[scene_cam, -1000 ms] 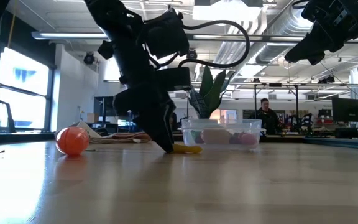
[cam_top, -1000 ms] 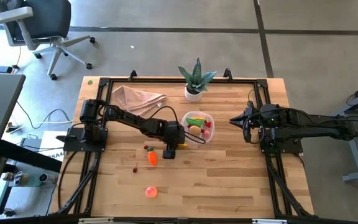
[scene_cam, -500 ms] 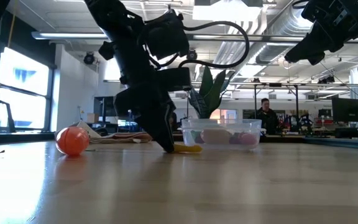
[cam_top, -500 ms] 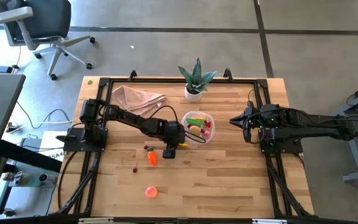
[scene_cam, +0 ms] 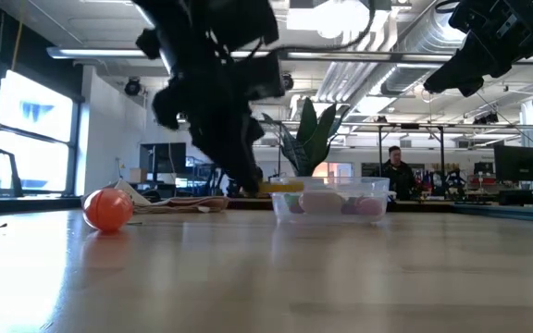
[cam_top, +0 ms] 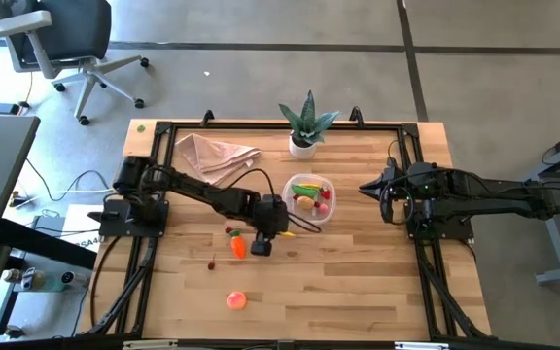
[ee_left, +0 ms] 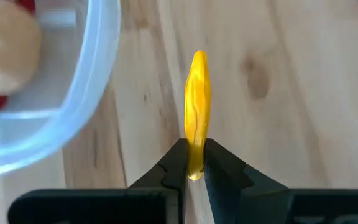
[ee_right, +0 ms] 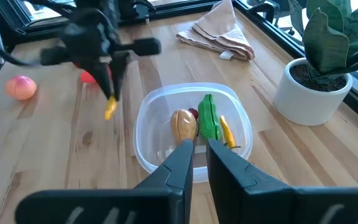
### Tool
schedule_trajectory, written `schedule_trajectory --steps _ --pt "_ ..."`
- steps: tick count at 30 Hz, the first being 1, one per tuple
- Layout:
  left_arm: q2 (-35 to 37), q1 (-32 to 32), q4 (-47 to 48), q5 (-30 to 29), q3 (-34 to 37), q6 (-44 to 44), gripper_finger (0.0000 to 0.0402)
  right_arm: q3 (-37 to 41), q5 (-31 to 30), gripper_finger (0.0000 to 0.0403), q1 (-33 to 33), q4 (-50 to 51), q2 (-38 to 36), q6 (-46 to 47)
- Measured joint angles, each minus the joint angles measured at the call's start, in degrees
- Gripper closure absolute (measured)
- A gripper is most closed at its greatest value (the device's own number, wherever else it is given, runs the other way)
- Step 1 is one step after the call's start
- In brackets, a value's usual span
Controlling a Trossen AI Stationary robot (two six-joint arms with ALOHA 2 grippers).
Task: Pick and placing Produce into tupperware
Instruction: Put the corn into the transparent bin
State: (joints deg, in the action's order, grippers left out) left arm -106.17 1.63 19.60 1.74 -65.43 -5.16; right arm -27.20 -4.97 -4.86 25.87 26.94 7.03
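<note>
High view: light wooden table (cam_top: 358, 282), w/ the clear shallow plastic tupperware (cam_top: 331, 208) mid-table, already holding a green pod, beige piece & red bits. Left gripper (ee_left: 195, 163) hangs just left of it, clamped on the tip of a thin yellow strip (ee_left: 197, 106), lifted off the wood. Right gripper (ee_right: 200, 151) waits at right, fingers nearly together, empty. Risk: grip is on one end only (strip dangles), so it could slip or catch the tub's rim & land outside.
</note>
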Motion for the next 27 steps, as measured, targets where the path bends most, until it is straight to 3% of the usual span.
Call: schedule_trajectory --steps 8,15,22,27 --pt "0.85 -1.59 5.43 -5.26 -10.45 -3.97 0.0367 0.00 0.00 0.0367 0.00 0.00 0.00 0.00" --pt "1.05 3.36 6.44 -6.13 -18.71 -7.97 0.0367 0.00 -0.01 0.0367 0.00 0.00 0.00 0.00" --pt "-1.55 9.44 7.69 -0.10 -17.28 -8.14 0.0367 0.00 -0.01 0.0367 0.01 0.01 0.01 -0.01" --pt "-6.25 11.19 7.19 0.32 -17.22 -8.12 0.0367 0.00 -0.02 0.0367 0.02 0.00 0.00 0.00"
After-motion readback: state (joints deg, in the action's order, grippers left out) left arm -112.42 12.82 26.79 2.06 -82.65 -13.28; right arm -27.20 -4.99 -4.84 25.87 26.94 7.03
